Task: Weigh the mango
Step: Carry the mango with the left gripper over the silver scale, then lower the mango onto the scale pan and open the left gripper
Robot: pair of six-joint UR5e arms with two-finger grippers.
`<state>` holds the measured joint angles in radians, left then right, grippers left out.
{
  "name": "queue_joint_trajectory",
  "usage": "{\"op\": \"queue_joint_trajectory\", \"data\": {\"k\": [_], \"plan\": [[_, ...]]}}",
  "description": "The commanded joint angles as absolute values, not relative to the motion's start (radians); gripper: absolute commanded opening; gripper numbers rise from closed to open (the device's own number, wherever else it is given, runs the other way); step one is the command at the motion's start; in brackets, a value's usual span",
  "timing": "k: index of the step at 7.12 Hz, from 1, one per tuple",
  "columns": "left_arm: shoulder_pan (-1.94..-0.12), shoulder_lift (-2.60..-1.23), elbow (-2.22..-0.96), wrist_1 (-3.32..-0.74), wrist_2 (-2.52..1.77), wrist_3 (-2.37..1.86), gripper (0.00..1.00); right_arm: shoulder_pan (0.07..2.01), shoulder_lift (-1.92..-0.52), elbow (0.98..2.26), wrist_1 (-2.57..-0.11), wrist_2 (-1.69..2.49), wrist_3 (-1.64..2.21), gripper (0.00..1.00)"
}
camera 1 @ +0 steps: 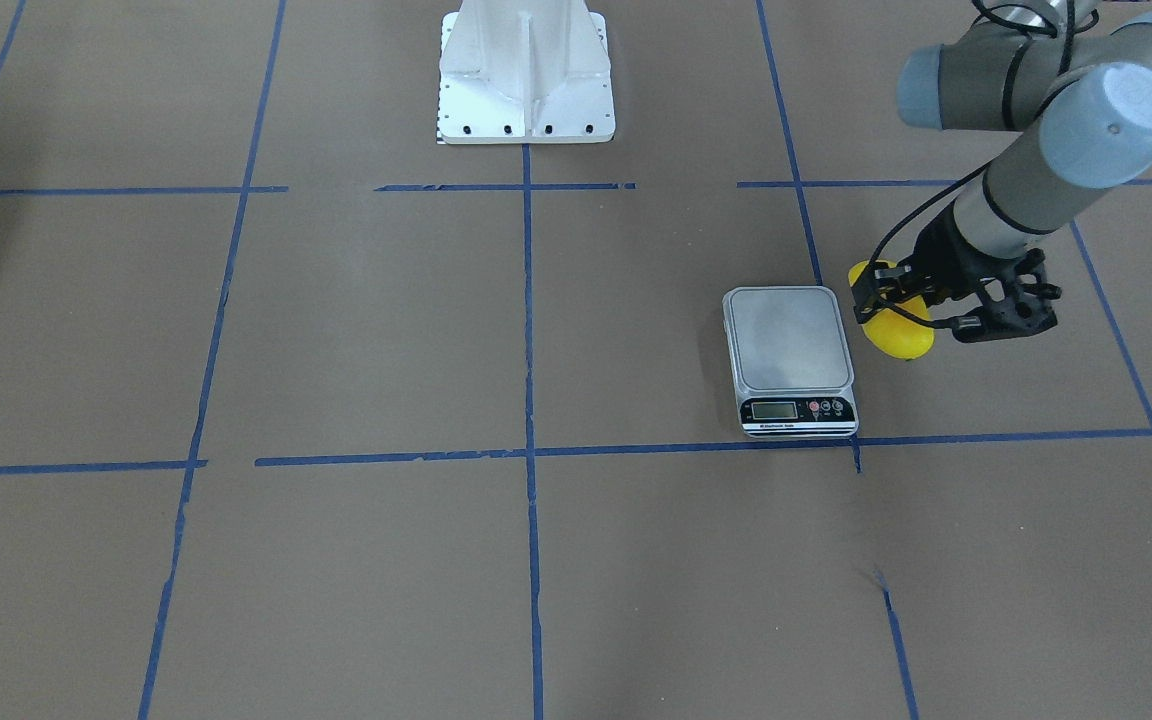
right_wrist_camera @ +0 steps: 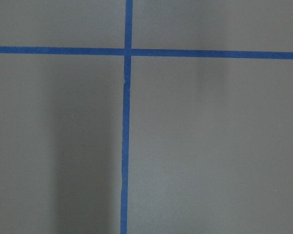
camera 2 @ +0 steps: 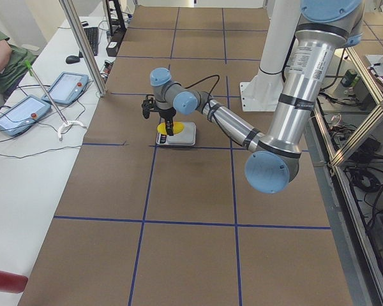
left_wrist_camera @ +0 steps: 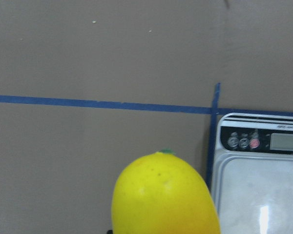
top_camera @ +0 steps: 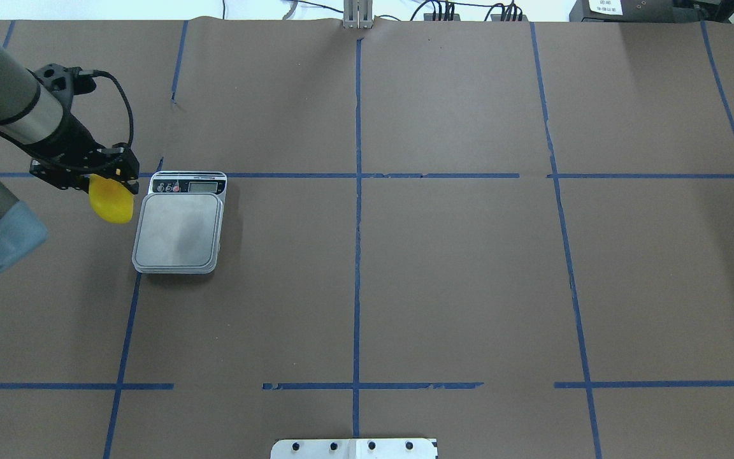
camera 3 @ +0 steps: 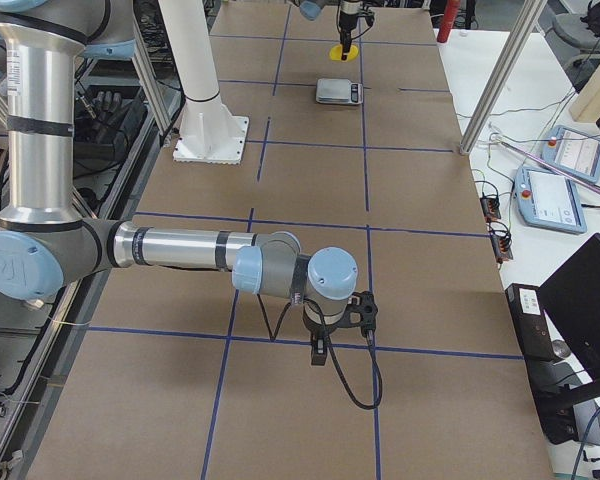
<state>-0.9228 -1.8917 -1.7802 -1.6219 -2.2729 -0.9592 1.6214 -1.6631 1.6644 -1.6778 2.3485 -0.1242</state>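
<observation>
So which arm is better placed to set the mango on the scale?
Left. The left gripper grips the mango right beside the scale, while the right gripper is far across the table.

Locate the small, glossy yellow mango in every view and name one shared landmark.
Front-facing: mango right of centre.
Overhead: mango at far left.
Exterior left: mango above centre.
Exterior right: mango at top centre.
Left wrist: mango at bottom centre.
Right wrist: not in it.
Landmark: the flat silver scale beside it.
</observation>
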Motion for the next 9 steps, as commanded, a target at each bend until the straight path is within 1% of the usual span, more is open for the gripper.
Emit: {"op": "queue_joint_trajectory", "data": {"k": [1,3,4,5,6,7,8,9], "plan": [[-0.806,-1.921,-1.683,-1.763,-2.216,-1.064,0.00,1.621,-1.663,1.664,-1.677,2.349,-0.124,1.00],[-0.801,-1.924,-1.677,-1.782,-2.212,-1.063,0.00,1.621,-1.663,1.664,-1.678,2.349,-0.124,1.00],[-0.799,-1.927,-1.664,-1.790,-2.212,-1.057,0.27,1.621,-1.663,1.664,-1.677,2.349,-0.124,1.00],[-0.799,-1.924,-1.654,-1.828,-2.210,-1.055,0.98,1.621,-1.663,1.664,-1.678,2.349,-0.124,1.00],[-0.799,-1.925,-1.657,-1.832,-2.207,-1.054,1.00,1.621,-1.663,1.664,-1.678,2.349,-0.124,1.00],[-0.810,-1.922,-1.667,-1.829,-2.206,-1.051,1.00,1.621,-1.663,1.664,-1.678,2.349,-0.124,1.00],[-0.859,-1.914,-1.699,-1.819,-2.207,-1.036,1.00,1.621,-1.663,1.664,-1.678,2.349,-0.124,1.00],[-0.938,-1.911,-1.753,-1.756,-2.209,-0.950,1.00,1.621,-1.663,1.664,-1.678,2.349,-0.124,1.00]]}}
